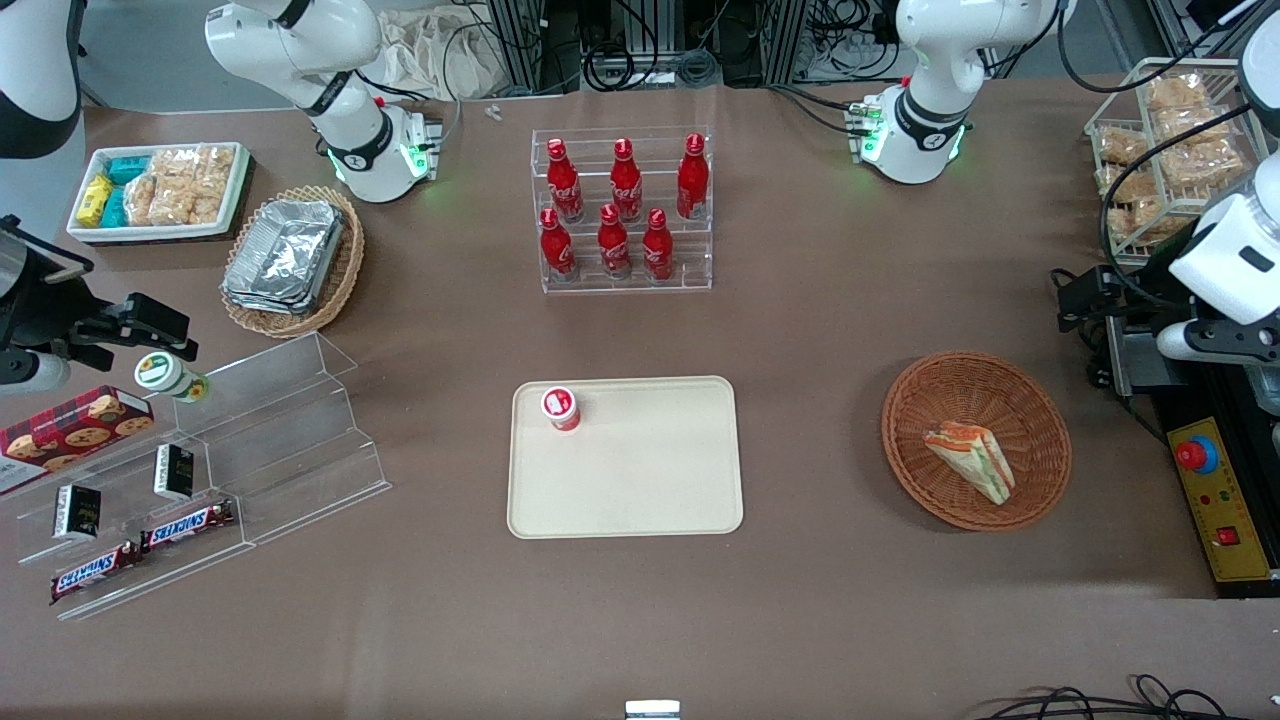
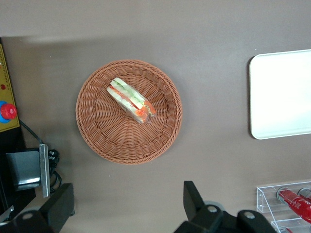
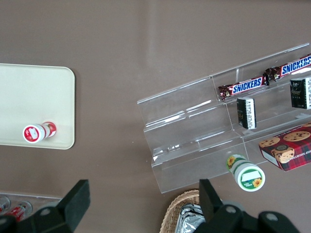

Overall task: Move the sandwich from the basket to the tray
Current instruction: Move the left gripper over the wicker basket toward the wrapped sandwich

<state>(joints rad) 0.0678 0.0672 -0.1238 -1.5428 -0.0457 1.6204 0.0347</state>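
Our jaws hang open and hold nothing, high over the brown surface [image 1: 820, 330]. The gripper [image 2: 129, 208] is up above the round basket [image 2: 97, 126], not yet right over the sandwich [image 2: 131, 100], which lies on its side in the middle of the basket.

Here is what we think could go wrong. The sandwich is soft and its wrap looks slick, so if we squeeze too hard we may squash it, and if we squeeze too lightly it may slip out. It is a wedge, so if our jaws come down across the wrong sides they may slide off. If we drop too low we may bump the basket rim and push it away.

The tray [image 1: 650, 480] lies well apart from our jaws, toward the parked arm's end. A small red and white cup [image 1: 561, 407] stands in one corner of it, so we should set the sandwich on the bare part.
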